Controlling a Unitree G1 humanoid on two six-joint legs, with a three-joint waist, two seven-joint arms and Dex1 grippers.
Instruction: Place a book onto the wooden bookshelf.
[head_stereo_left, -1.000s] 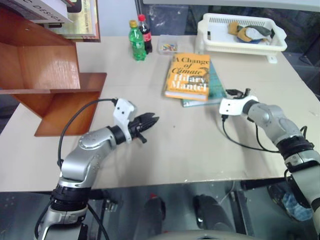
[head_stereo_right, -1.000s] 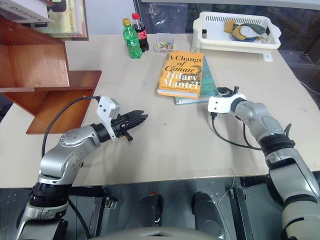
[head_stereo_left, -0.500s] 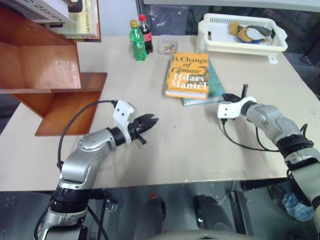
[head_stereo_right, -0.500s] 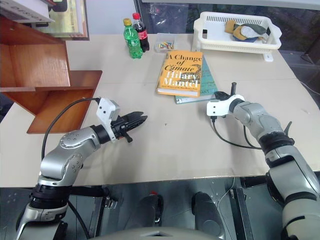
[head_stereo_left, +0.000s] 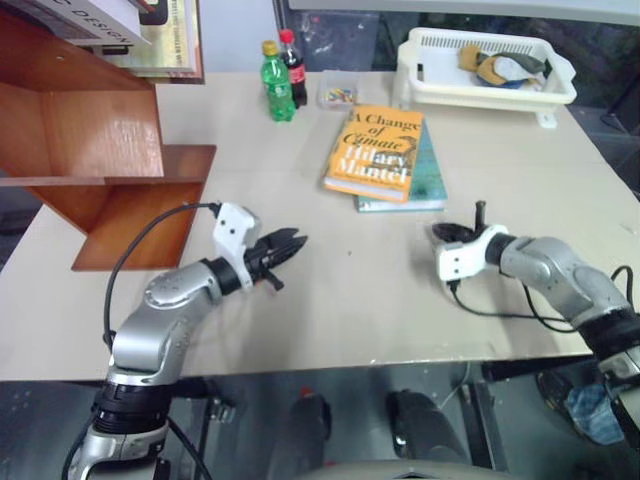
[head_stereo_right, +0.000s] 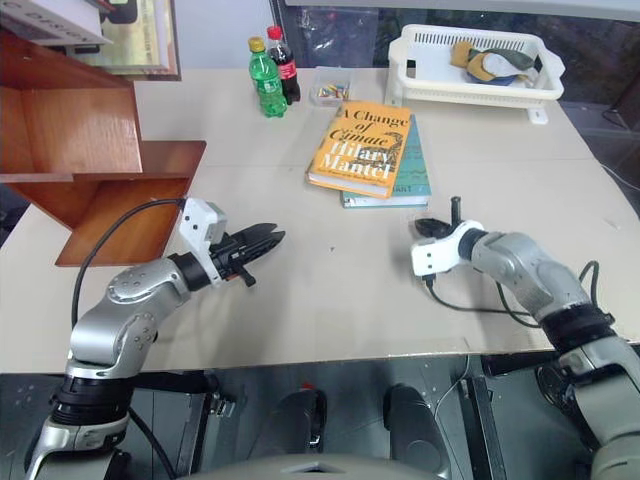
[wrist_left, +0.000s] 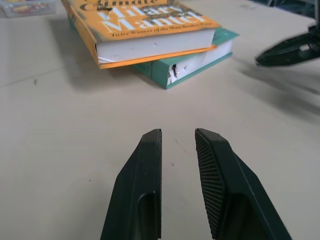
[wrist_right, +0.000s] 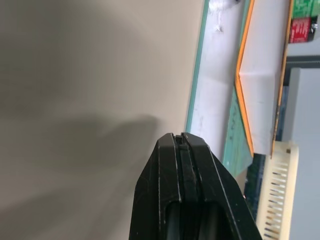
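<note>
The orange book (head_stereo_left: 375, 150) lies flat on a teal-green book (head_stereo_left: 430, 178) in the middle of the far half of the table. The wooden bookshelf (head_stereo_left: 95, 150) stands at the table's left edge with open compartments. My left gripper (head_stereo_left: 292, 243) hovers low over the table, left of the books and pointing toward them. It is open a small gap, with nothing between its fingers (wrist_left: 145, 180). My right gripper (head_stereo_left: 443, 232) is shut and empty, just in front of the books' near edge and apart from them. The right wrist view shows its fingers (wrist_right: 180, 150) pressed together.
A white basket (head_stereo_left: 540, 92) with cloths sits at the far right. A green bottle (head_stereo_left: 275, 85), a cola bottle (head_stereo_left: 290, 65) and a small clear box (head_stereo_left: 337, 95) stand at the back. Books lean on top of the shelf (head_stereo_left: 150, 40). A black cable (head_stereo_left: 500, 310) trails from my right wrist.
My right gripper has pulled back from the books toward the table's front and closed. The stacked books lie slightly turned. My left gripper has stayed put.
</note>
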